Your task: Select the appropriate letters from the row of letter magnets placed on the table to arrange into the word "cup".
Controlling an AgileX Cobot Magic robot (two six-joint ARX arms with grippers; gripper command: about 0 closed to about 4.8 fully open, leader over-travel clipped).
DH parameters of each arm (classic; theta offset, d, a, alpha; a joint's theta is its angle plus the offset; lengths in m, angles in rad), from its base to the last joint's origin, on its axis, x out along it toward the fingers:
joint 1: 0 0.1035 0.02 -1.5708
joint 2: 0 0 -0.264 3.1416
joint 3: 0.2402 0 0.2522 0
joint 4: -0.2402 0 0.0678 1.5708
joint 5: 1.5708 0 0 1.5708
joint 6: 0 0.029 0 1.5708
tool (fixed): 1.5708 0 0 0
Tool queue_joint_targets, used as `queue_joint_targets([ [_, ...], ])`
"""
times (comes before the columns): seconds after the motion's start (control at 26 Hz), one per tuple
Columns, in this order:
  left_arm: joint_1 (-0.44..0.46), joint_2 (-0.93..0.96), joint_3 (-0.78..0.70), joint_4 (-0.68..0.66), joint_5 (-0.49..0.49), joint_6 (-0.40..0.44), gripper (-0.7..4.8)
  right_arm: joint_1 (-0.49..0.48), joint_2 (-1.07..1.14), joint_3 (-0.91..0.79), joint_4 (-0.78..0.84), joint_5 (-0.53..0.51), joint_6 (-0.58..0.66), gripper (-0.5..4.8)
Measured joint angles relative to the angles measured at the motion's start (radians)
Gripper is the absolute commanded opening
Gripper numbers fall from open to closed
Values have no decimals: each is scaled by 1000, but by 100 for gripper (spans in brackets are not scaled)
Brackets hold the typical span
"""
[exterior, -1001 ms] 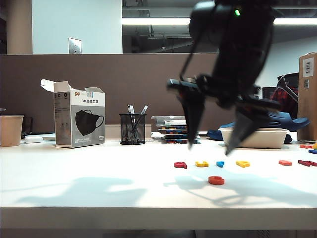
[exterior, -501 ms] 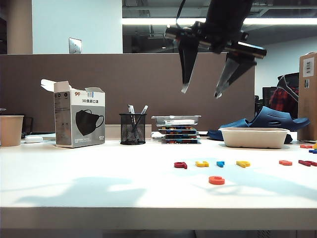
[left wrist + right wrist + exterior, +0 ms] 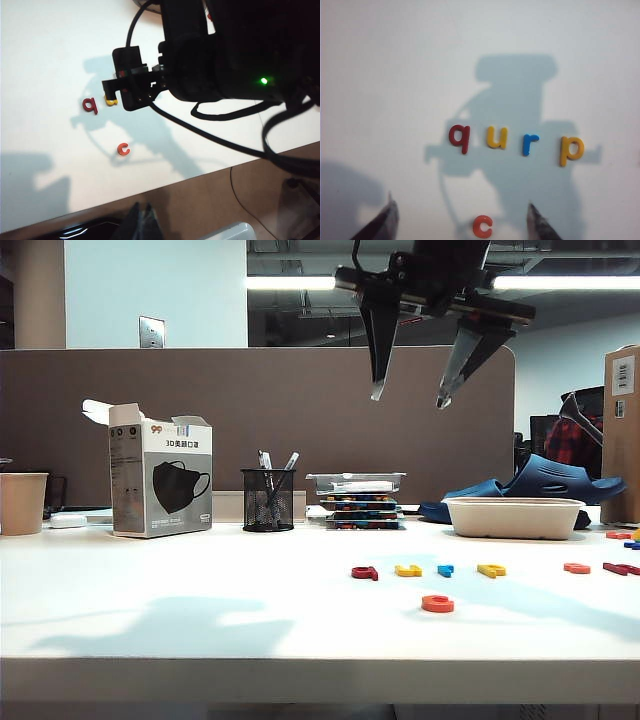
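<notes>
On the white table (image 3: 200,610) lies a row of letter magnets: dark red q (image 3: 459,137), yellow u (image 3: 497,137), blue r (image 3: 529,144) and yellow p (image 3: 570,149). The orange-red c (image 3: 482,226) lies alone in front of the row, nearer the table's front edge (image 3: 437,603). My right gripper (image 3: 409,398) hangs high above the letters, open and empty, and in its wrist view the c shows between its fingertips (image 3: 390,207). My left gripper (image 3: 141,220) is shut and empty, off the table's edge, out of the exterior view.
A mask box (image 3: 160,483), a mesh pen cup (image 3: 267,500) and a paper cup (image 3: 22,502) stand at the back left. Stacked cases (image 3: 355,502) and a beige tray (image 3: 513,517) sit behind the letters. More loose letters (image 3: 575,567) lie at the far right.
My right gripper has risen from just above the letters to high over the table, still open. The letters have not moved.
</notes>
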Motion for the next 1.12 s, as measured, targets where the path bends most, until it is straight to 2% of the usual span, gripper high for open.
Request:
queue_joint_targets([
  [0.77,0,0,0,0,0,0,-5,-32,203,33,-9,-8,-6,327],
  [1.08,0,0,0,0,0,0,-5,-32,262,33,-5,-32,-77,321],
  [1.12,0,0,0,0,0,0,-5,-32,262,34,0,-32,-79,304],
])
